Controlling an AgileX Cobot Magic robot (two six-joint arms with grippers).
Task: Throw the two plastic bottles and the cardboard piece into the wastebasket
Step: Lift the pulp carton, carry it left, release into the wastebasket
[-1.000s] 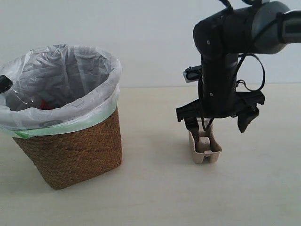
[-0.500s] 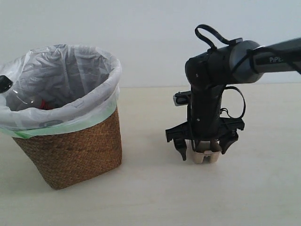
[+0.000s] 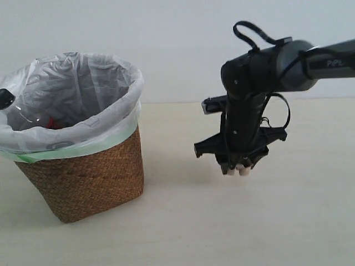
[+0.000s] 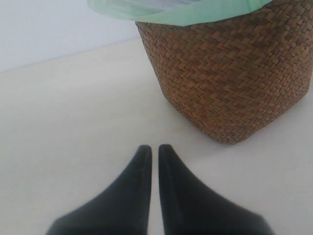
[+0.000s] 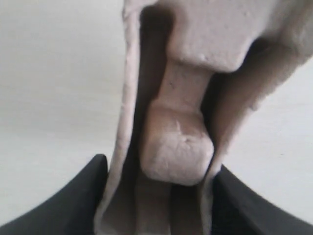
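My right gripper [image 3: 238, 164] is shut on the cardboard piece [image 3: 237, 170], a pale tan pulp tray that hangs just above the table, right of the wastebasket [image 3: 89, 172]. In the right wrist view both black fingers [image 5: 93, 186] press the sides of the cardboard piece [image 5: 178, 147]. Inside the bag-lined wastebasket lies a clear bottle with a bit of red label [image 3: 52, 122]. The green-capped bottle is hidden. My left gripper [image 4: 154, 148] is shut and empty, low over the table beside the wastebasket [image 4: 230, 78].
The pale table [image 3: 183, 233] runs wide between the wastebasket and my right arm [image 3: 260, 72]. The white bag with its pale green edge [image 3: 83, 138] folds over the wicker rim. A white wall stands behind.
My right gripper dropped onto the cardboard piece, closed on it, and has lifted it off the table. The wastebasket has stayed put.
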